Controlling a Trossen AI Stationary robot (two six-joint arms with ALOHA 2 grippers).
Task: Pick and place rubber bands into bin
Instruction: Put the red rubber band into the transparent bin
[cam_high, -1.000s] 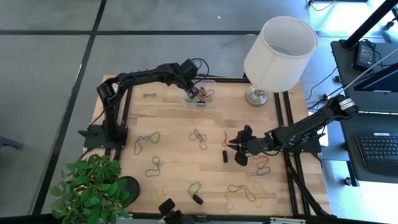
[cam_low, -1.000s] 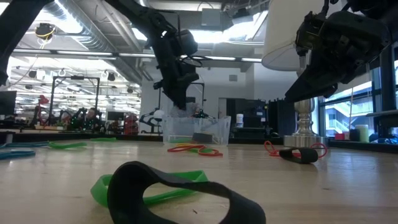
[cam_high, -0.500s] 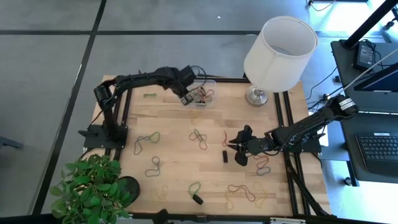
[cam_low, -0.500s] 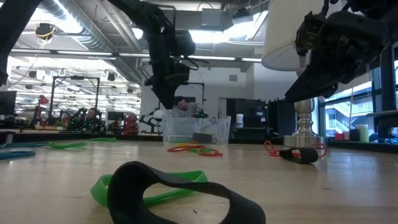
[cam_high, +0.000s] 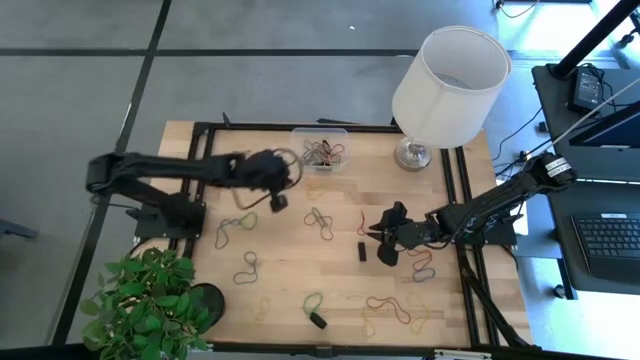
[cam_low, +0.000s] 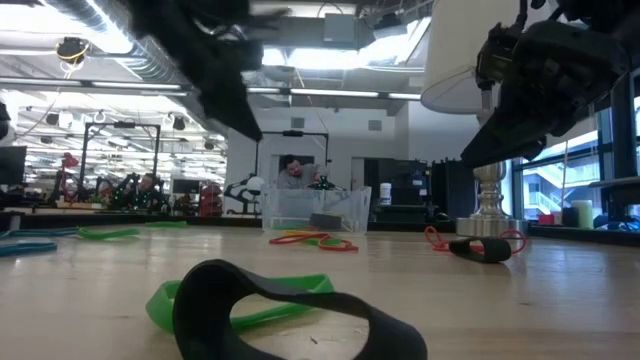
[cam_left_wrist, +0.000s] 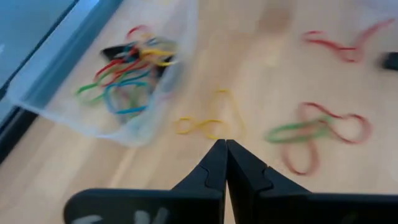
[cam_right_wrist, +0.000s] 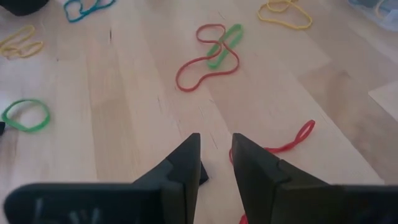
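At counter centre-left, left gripper (cam_high: 279, 199) hovers pinched shut and empty, bin (cam_high: 320, 150) at its 1 o'clock already holding bands. Spread fingers before dropping on the nearest rubber bands (cam_high: 319, 221). Right gripper (cam_high: 383, 240) waits slightly parted, empty.

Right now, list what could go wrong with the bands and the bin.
1. The left gripper is shut and empty above the table; it must open before its next pick.
2. The red and green bands lie tangled, so one grab may lift both.
3. The bin stands at the table's far edge; a nudge could push it off.
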